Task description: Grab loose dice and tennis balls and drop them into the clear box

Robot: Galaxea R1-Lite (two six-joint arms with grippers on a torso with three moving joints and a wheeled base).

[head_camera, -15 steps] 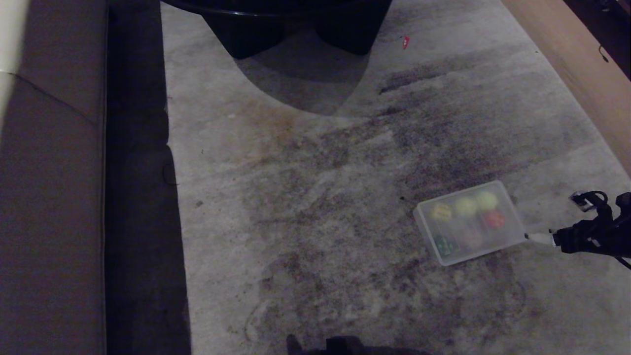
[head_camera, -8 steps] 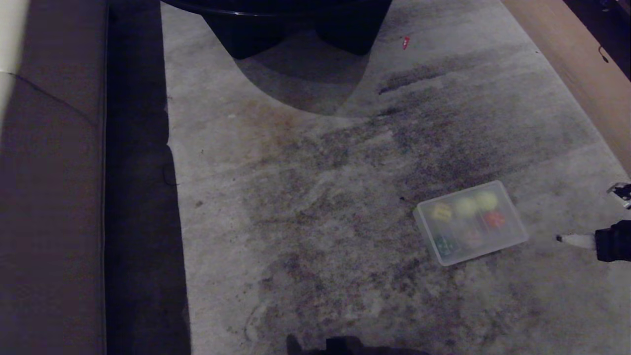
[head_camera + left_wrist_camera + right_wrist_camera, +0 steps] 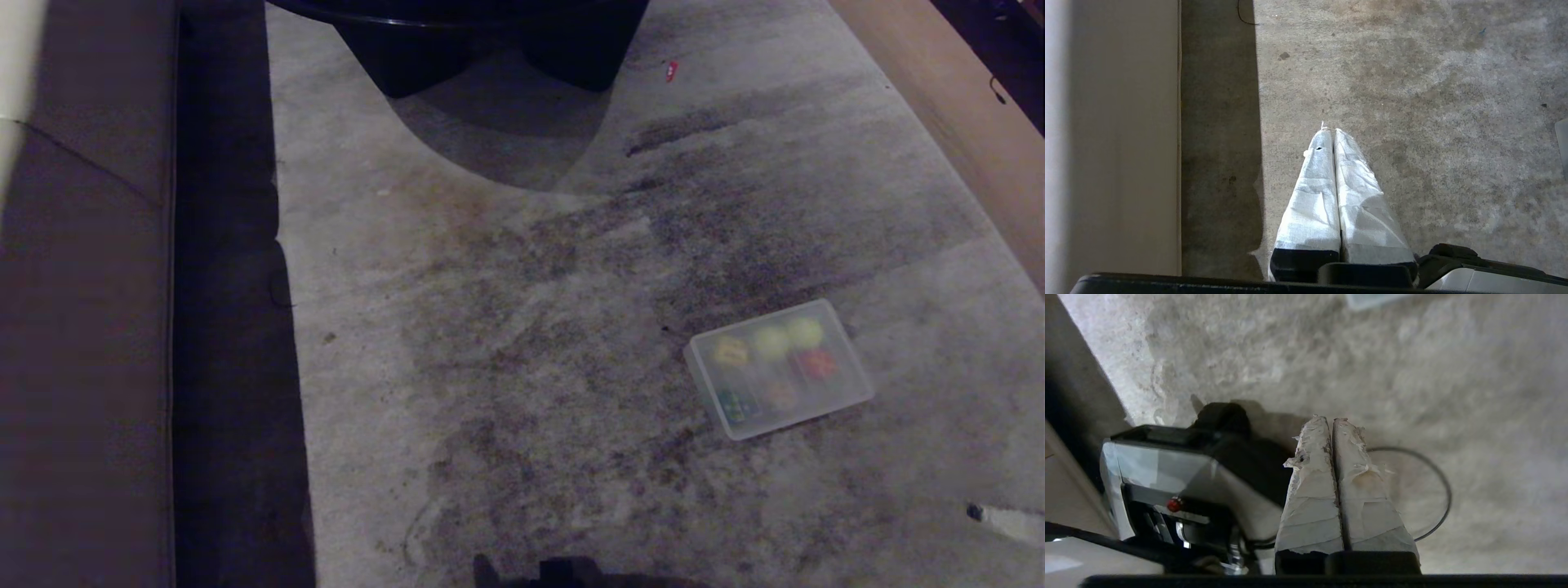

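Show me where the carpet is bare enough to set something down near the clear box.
The carpet lies bare from the clear box across to the sofa's dark base, and between the box and the black table legs. The strip on the box's other side is narrower, bounded by a tan board. Crowded: inside the box, packed with dice and tennis balls.

Dim light over a stained, mottled grey concrete floor point(image 3: 506, 343), dark smudges streaking across it. Along one side runs a tall brownish-grey flat panel point(image 3: 82, 327) with a deep black shadow strip at its foot. Far end, a dark black rounded furniture base point(image 3: 457, 41) throws a curved shadow. Opposite side, a tan wooden board point(image 3: 955, 114) runs diagonally.
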